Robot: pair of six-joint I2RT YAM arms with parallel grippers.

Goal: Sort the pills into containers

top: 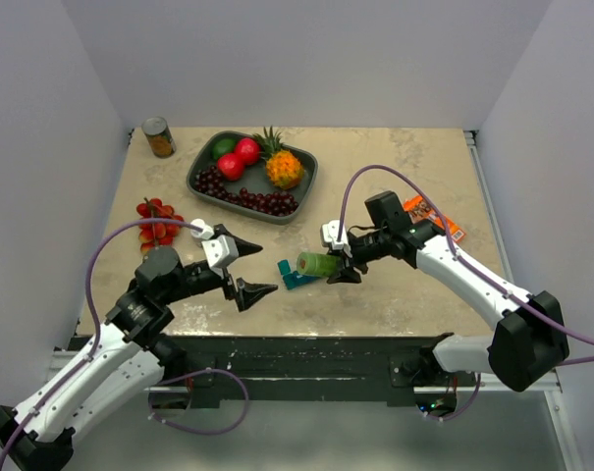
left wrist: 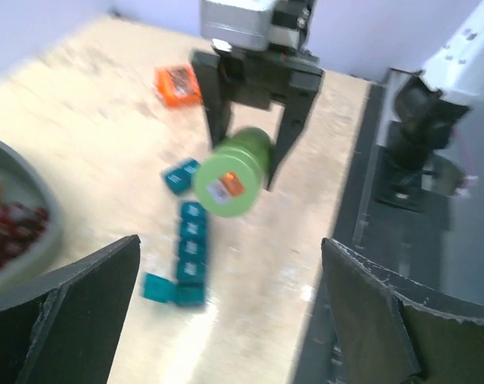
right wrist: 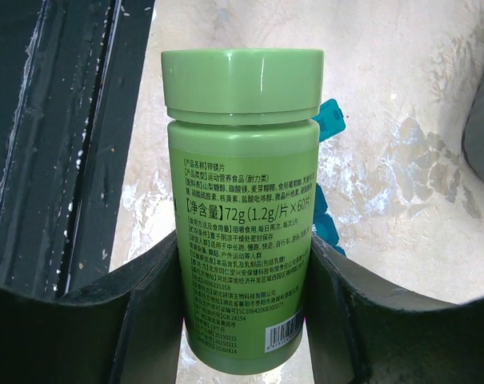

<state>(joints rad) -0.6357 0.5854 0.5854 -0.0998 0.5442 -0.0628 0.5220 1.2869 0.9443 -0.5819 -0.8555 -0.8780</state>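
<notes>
The fingers [right wrist: 146,312] of the right gripper [top: 344,263] are closed on the body of the green bottle [top: 319,263] and hold it sideways over the table [top: 405,167], its cap pointing to the left gripper [top: 245,267]. That one stands wide open and empty — probably placed so to take the cap. The teal containers [left wrist: 192,240] lie on the table just under the bottle, ready for the pills.
</notes>
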